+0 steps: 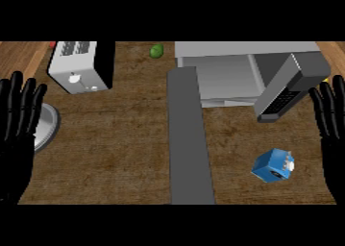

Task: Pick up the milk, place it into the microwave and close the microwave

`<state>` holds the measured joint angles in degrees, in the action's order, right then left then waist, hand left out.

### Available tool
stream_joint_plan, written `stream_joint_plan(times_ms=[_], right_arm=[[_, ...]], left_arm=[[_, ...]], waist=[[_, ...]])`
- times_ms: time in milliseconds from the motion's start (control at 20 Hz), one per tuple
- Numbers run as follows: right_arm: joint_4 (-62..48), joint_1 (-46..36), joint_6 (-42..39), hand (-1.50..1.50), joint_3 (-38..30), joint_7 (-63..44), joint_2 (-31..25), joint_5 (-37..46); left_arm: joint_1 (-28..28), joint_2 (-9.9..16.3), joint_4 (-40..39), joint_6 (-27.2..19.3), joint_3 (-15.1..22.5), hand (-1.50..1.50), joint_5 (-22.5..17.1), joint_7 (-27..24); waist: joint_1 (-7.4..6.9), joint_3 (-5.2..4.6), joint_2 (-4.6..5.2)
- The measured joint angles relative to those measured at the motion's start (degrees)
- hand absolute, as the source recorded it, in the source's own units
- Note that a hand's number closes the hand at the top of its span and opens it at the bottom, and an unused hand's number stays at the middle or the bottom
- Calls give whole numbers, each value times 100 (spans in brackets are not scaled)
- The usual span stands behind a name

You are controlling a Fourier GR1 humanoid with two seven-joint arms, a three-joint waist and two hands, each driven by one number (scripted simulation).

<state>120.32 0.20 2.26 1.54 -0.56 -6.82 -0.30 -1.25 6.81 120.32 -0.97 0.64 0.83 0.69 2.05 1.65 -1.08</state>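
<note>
Both hands, left [15,122] and right [336,122], are resting spread open at the frame's edges, milk [273,166] sitting lower right below the open microwave [231,72].

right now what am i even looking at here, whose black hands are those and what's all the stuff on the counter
You are looking steeply down from a humanoid robot's head at a kitchen counter. The left hand and right hand rest open at the picture's edges, fingers up, holding nothing. A blue milk carton lies tilted on the counter at the right. Behind it stands a grey microwave with its door swung open. At the back left is a toaster, a small green item sits further back, and a plate shows beside the left hand.
</note>
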Motion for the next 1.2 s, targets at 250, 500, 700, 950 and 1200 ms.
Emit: stream_joint_plan(times_ms=[250, 500, 700, 950, 1200], right_arm=[[271, 212, 808, -150, 366, -142, 397, 853], [519, 234, 1491, -150, 1259, -668, 596, 995], [629, 40, 2082, -150, 2013, -1159, 649, 1325], [584, -47, 2727, -150, 2611, -1391, 672, 1862], [505, 171, 3088, -150, 2681, -1426, 676, 2344]], left_arm=[[-98, 12, -101, 26, 19, -150, 72, 30], [174, -173, -174, 140, -157, -150, -615, 196], [473, -288, -126, 218, -154, -150, -823, 166], [929, -247, 3, 497, -335, -150, -1112, 24], [1298, -259, 39, 731, -439, -150, -1259, -221]], waist=[[-125, -120, 72], [-213, -159, 89], [-225, -165, 95], [-226, -167, 98], [-221, -167, 99]])
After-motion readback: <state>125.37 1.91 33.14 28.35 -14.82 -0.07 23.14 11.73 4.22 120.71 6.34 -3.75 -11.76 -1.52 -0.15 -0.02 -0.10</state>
